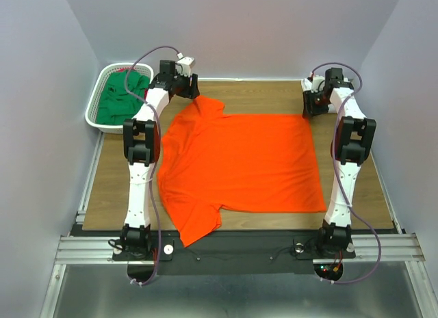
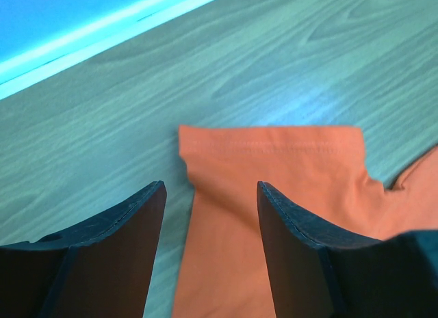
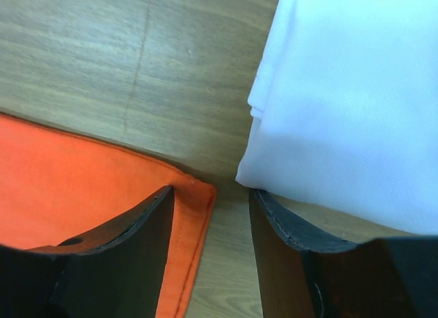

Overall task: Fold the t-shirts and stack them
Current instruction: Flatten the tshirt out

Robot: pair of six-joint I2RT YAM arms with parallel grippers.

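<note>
- Far left: the dark green t-shirt (image 1: 122,99) sits heaped in the white basket (image 1: 94,106).
- The left gripper (image 2: 211,188) hangs over the far sleeve of the orange t-shirt (image 1: 239,161), jaws apart, gripping nothing.
- That shirt lies spread flat on the table (image 1: 274,92).
- The right gripper (image 3: 212,190) is parted and empty above the hem corner, with the white t-shirt (image 3: 356,92) just beside it.

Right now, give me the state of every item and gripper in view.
orange t-shirt, spread flat on the table, unfolded
green t-shirt, crumpled in the basket
white t-shirt, folded, beside the orange one's corner
basket, upright, holding green cloth
left gripper, open above the orange sleeve
right gripper, open, holding nothing
</note>
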